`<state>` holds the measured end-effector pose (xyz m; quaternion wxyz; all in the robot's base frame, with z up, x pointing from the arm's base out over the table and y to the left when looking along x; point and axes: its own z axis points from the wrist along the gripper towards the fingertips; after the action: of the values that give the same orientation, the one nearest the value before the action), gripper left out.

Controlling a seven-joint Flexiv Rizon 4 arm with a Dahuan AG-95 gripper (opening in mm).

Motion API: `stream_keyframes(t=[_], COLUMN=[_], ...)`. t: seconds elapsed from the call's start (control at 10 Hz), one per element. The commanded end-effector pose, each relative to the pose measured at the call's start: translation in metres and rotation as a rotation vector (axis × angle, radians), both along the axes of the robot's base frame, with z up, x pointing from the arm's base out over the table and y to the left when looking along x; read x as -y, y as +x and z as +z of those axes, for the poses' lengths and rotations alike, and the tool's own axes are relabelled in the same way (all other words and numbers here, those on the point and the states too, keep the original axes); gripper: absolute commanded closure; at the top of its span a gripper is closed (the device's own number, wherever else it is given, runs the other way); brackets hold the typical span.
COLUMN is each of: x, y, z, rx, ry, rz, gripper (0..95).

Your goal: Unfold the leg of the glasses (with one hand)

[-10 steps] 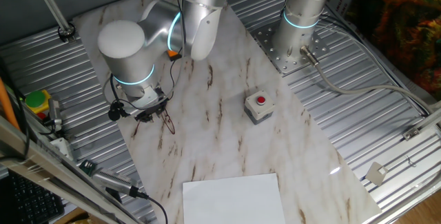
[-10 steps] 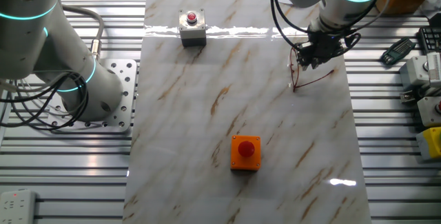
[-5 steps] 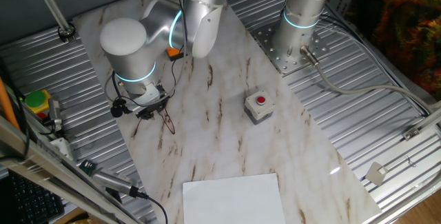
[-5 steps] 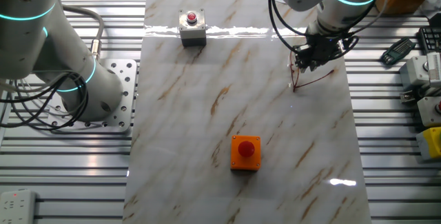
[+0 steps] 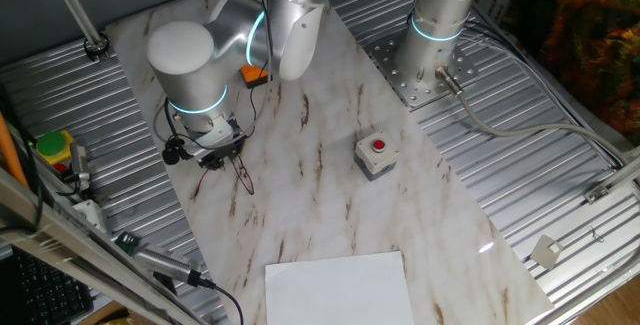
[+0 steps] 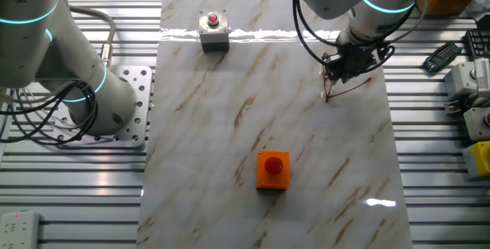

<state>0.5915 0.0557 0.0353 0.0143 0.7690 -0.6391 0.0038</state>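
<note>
The glasses (image 5: 243,176) are a thin dark reddish wire shape lying on the marble board near its left edge. In the other fixed view they (image 6: 346,89) lie near the board's right edge, with one slim leg stretched out sideways. My gripper (image 5: 212,158) hangs straight down from the grey wrist, right over the frame end of the glasses. It also shows in the other fixed view (image 6: 343,67), low and close to the glasses. Its dark fingers are too small and too hidden by cables to tell whether they hold the wire.
A grey red-button box (image 5: 374,154) stands mid-board and also shows in the other fixed view (image 6: 213,31). An orange button box (image 6: 272,169) stands farther along the board. White paper (image 5: 338,287) lies at the board's end. A second arm's base (image 5: 432,35) stands beside the board on the ribbed metal table.
The wrist and gripper have shifted slightly along the board, toward the orange box side. The glasses have not visibly moved.
</note>
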Motion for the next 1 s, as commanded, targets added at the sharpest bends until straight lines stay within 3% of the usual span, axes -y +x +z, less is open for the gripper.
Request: stream_keyframes(t=[0.1,1.0], x=[0.0001,0.0016], y=[0.0000,-0.0044], z=[-0.0008,-0.0039], rx=[0.000,0.001], ry=[0.006,0.005], rz=[-0.006,-0.013], gripper=[76.0,76.0])
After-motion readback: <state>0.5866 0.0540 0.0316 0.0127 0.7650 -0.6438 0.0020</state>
